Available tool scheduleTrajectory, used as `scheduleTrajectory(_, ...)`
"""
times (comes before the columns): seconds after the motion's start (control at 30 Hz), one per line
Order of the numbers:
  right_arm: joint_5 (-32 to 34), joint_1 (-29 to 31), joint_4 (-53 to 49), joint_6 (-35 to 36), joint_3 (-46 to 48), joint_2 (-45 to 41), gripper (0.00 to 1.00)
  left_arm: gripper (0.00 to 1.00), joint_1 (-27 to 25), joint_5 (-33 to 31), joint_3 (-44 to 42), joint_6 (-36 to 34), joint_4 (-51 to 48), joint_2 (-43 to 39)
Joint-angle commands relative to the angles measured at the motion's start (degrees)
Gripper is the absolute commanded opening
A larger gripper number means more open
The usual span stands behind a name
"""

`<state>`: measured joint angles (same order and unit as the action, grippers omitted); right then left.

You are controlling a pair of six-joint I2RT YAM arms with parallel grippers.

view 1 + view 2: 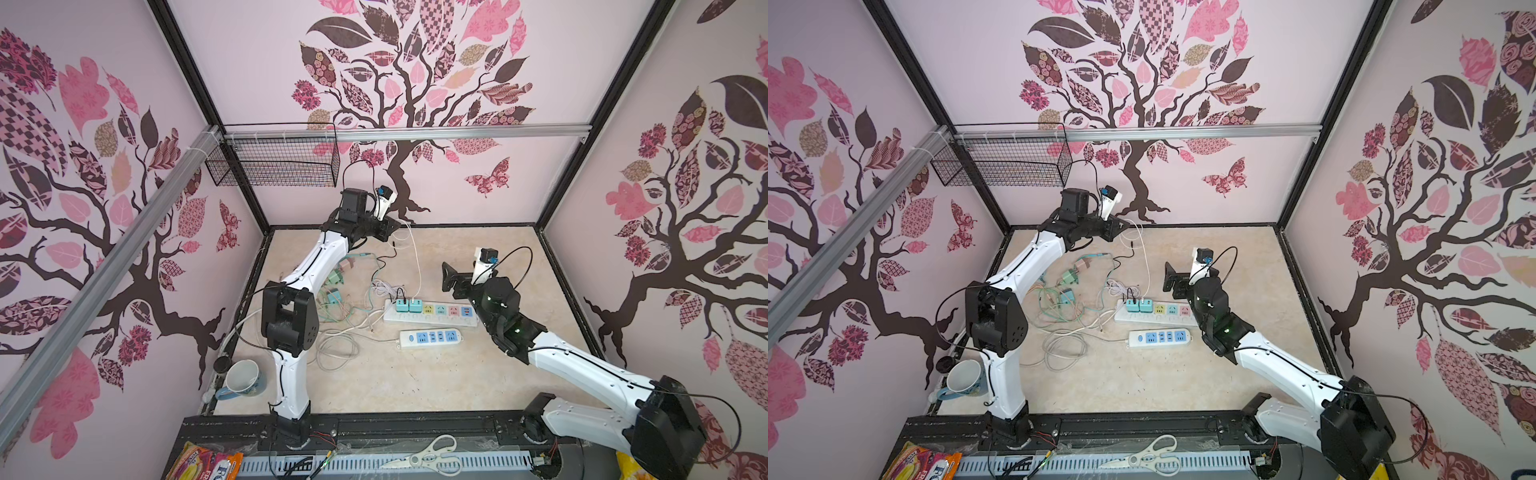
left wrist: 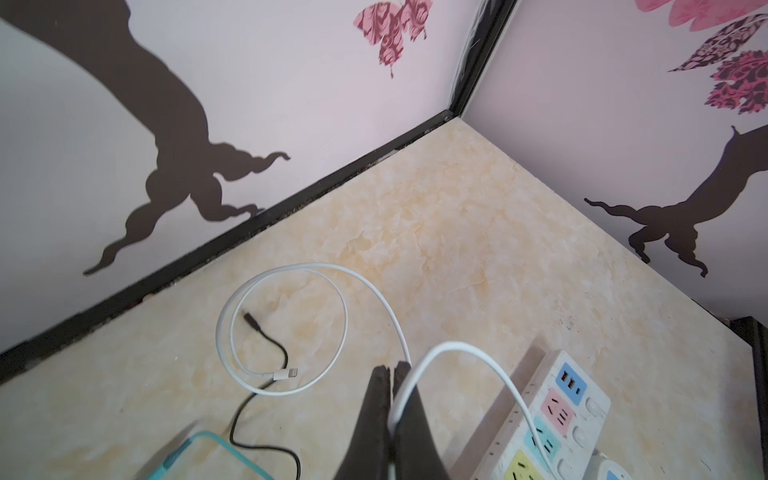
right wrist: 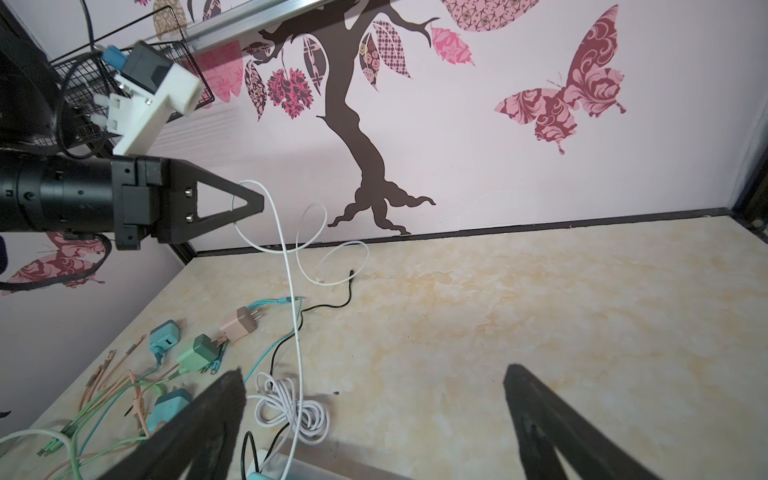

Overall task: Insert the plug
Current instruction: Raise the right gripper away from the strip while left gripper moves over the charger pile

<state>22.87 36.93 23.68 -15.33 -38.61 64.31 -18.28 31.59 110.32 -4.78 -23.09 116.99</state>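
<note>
A white power strip [image 1: 432, 314] [image 1: 1158, 316] [image 2: 557, 415] with coloured sockets lies mid-floor, with two teal charger plugs [image 1: 409, 305] [image 1: 1138, 306] seated at its left end. From one of them a white cable [image 1: 417, 266] [image 2: 469, 353] [image 3: 291, 291] rises to my left gripper [image 1: 390, 226] [image 1: 1121, 226] [image 2: 390, 368] [image 3: 253, 203], which is shut on it, raised near the back wall. The cable's free end [image 2: 286, 374] hangs in the air. Loose plugs lie left of the strip: pink [image 3: 243, 326], green [image 3: 197, 353], teal [image 3: 164, 338]. My right gripper [image 1: 448, 276] [image 1: 1169, 277] [image 3: 374, 374] hangs open and empty above the strip's right end.
A second strip with blue sockets [image 1: 432, 337] [image 1: 1160, 337] lies in front of the first. Tangled coloured cables [image 1: 332, 311] and a white coil [image 3: 291, 415] cover the left floor. A mug [image 1: 243, 378] sits front left, scissors [image 1: 432, 455] on the front rail, a wire basket [image 1: 274, 162] on the wall.
</note>
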Motion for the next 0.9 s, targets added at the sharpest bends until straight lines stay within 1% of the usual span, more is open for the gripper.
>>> scheduleTrajectory(0.0, 1.52, -0.19, 0.37, -1.63, -0.19, -1.38, 1.00, 0.00, -0.44, 1.85, 4.43, -3.27, 2.06, 4.10)
scheduleTrajectory(0.13, 2.10, -0.14, -1.28, -1.89, -0.93, -1.29, 1.00, 0.00, -0.39, 1.02, 8.15, -5.85, -4.81, 8.71)
scheduleTrajectory(0.23, 2.74, -0.19, -2.18, -2.07, -1.03, -1.46, 1.00, 0.17, -0.27, -0.33, 9.61, -7.63, -8.91, 9.75)
scheduleTrajectory(0.33, 3.79, -0.20, -2.98, -1.74, -0.60, -2.01, 1.00, 0.36, -0.17, -2.99, 8.83, -9.36, -11.64, 7.76)
scheduleTrajectory(0.47, 5.57, -0.27, -3.08, -1.37, 0.18, -2.18, 1.00, 0.65, -0.10, -7.51, 4.04, -11.54, -11.95, 2.37)
scheduleTrajectory(0.5, 5.78, -0.28, -2.78, -1.28, 0.44, -2.15, 1.00, 0.70, -0.09, -8.83, 2.35, -11.66, -11.53, 0.76)
scheduleTrajectory(0.53, 5.84, -0.27, -2.53, -1.36, 0.63, -2.09, 1.00, 0.74, -0.04, -9.93, 1.33, -11.66, -10.88, -0.71)
scheduleTrajectory(0.6, 6.39, -0.47, -2.24, -2.91, 1.28, -2.02, 1.00, 0.81, 0.25, -12.21, -4.54, -10.54, -8.08, -4.44)
scheduleTrajectory(0.67, 3.65, -2.28, -2.63, -6.78, 1.97, -1.92, 1.00, 0.87, 0.76, -13.06, -9.08, -8.09, -4.26, -7.96)
scheduleTrajectory(0.7, 1.08, -4.12, -3.19, -10.28, 2.41, -1.89, 1.00, 0.89, 1.04, -13.48, -11.26, -6.46, -2.46, -9.68)
scheduleTrajectory(0.73, -1.76, -6.08, -3.81, -13.46, 2.70, -1.54, 1.00, 0.98, 1.13, -14.44, -12.78, -5.08, -1.35, -10.94)
scheduleTrajectory(0.8, -10.13, -11.50, -4.41, -19.97, 3.59, -0.32, 1.00, 0.98, 1.14, -19.59, -15.94, -0.73, 1.03, -13.53)
scheduleTrajectory(0.87, -14.62, -14.92, -4.87, -24.63, 4.38, 1.20, 0.99, 0.98, 1.22, -24.98, -20.21, 5.43, 5.02, -16.27)
